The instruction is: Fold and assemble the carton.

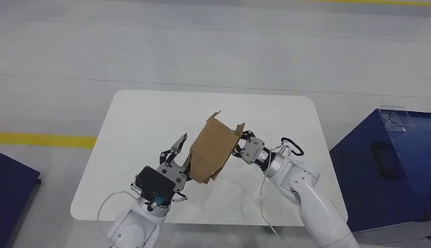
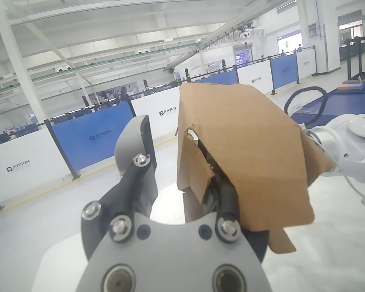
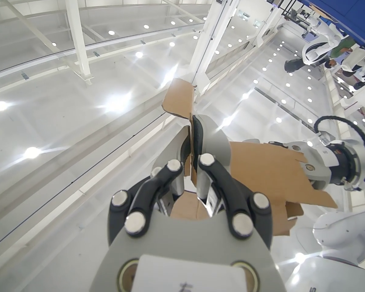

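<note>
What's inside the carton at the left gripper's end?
One finger of the left gripper reaches in between the flaps of the carton, and its tip is hidden by cardboard. The other finger stays outside. The rest of the interior is covered.

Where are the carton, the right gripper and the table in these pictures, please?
carton (image 1: 210,152), top view, on its broad brown side.
right gripper (image 3: 191,135), right wrist view, midway between its fingertips.
table (image 1: 269,113), top view, on a bare part near the far edge.
</note>
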Available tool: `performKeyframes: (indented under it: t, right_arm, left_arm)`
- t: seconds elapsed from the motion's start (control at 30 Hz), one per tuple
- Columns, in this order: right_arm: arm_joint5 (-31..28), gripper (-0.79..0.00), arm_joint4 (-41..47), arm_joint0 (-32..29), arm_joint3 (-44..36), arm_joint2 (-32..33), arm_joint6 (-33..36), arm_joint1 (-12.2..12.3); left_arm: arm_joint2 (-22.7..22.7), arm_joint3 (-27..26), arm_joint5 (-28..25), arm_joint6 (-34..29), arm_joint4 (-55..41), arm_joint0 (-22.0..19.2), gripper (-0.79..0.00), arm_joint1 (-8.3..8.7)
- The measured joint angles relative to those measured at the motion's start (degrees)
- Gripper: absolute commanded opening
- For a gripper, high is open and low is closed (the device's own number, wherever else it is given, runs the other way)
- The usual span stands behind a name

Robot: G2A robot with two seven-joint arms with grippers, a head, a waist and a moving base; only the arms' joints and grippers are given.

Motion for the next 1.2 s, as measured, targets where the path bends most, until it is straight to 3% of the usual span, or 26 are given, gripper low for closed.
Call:
performKeyframes:
  t: [0.03,0.07,0.1,0.23,0.57,0.87,1.2]
  right_arm:
    - [-0.01,-0.785,-0.49,-0.05,-0.22,-0.03,0.25,-0.01]
    - [0.06,-0.631,-1.05,-0.07,-0.40,-0.09,0.45,-0.01]
    - [0.28,0.000,-1.69,-0.09,-0.56,-0.16,0.62,0.01]
    - [0.58,0.000,-2.14,-0.12,-0.66,-0.23,0.72,0.03]
    - [0.40,0.000,-2.36,-0.29,-0.44,-0.07,0.48,0.06]
    - [-1.45,0.000,-4.96,-1.80,5.17,9.12,1.54,1.42]
    - [0.75,0.000,-2.80,-1.93,4.08,8.74,1.57,1.27]
  left_arm:
    - [-0.10,-0.05,-0.05,-0.24,0.12,0.04,-0.785,-0.05]
    - [-0.17,-0.08,-0.09,-0.44,0.23,0.05,-0.785,-0.09]
    - [-0.23,-0.09,-0.13,-0.70,0.23,0.08,-0.785,-0.13]
    - [-0.65,-0.44,-0.88,-2.21,-0.58,0.36,-0.785,-0.29]
    - [-1.84,-1.28,-2.47,0.74,-0.37,1.44,-0.785,-0.26]
    - [-1.83,-1.28,-2.46,0.73,-0.38,1.44,-0.785,-0.26]
    - [-1.57,-2.90,-3.63,-1.42,-2.77,2.22,-0.785,-0.44]
